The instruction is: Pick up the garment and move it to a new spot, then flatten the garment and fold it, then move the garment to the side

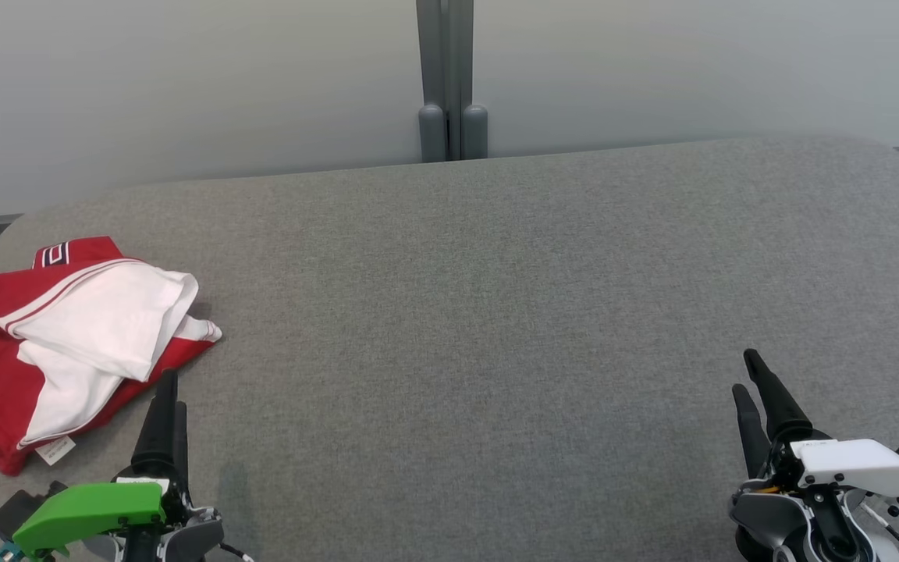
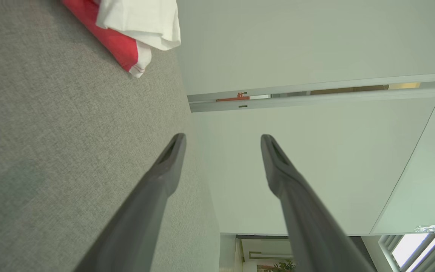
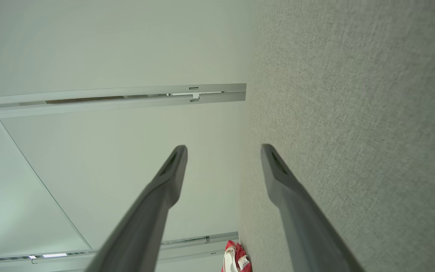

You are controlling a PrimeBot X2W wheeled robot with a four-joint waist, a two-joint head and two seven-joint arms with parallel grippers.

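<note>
The garment [image 1: 67, 336] is red and white, lying crumpled near the left edge of the grey table [image 1: 496, 312]. My left gripper [image 1: 168, 402] hovers just below the garment's lower right corner, open, nothing between its fingers. In the left wrist view the garment [image 2: 134, 30] lies at the top, ahead of the spread fingers [image 2: 168, 166]. Far over at the lower right, my right gripper [image 1: 750, 382] stands open and empty. The right wrist view shows its parted fingers [image 3: 172, 173], with the garment [image 3: 236, 258] small near the bottom edge.
The grey fabric table has rounded far corners. Behind it stand pale partition panels with a dark grey post [image 1: 449, 78] at their joint. The table's far edge runs just in front of the panels.
</note>
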